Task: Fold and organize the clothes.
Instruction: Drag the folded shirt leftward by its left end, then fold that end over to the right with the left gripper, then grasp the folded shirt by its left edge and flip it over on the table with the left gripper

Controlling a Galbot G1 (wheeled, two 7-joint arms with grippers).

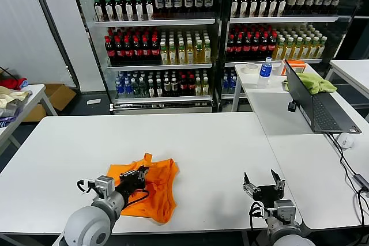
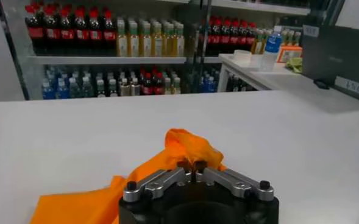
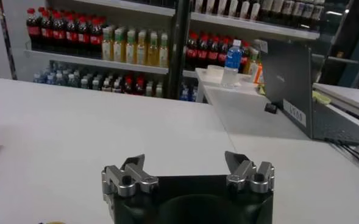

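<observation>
Left hand (image 1: pixel 140 173) sits clamped on a raised fold of the shirt (image 1: pixel 157 191), crumpled on the near tabletop (image 1: pixel 57 154). Judging by this, carry the fold low and across. Right hand (image 1: pixel 263 180) waits, fingers apart.

Grey rounded forearms, black gripper bodies — silver finger links, black screws, black-tipped fingers (image 3: pixel 134 163), thin black cables.

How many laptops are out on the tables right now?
1. The open laptop sits on the white side table to the robot's right, behind the idle open right gripper. Nothing seems to hide another. The left gripper is pinching the orange T-shirt.
</observation>
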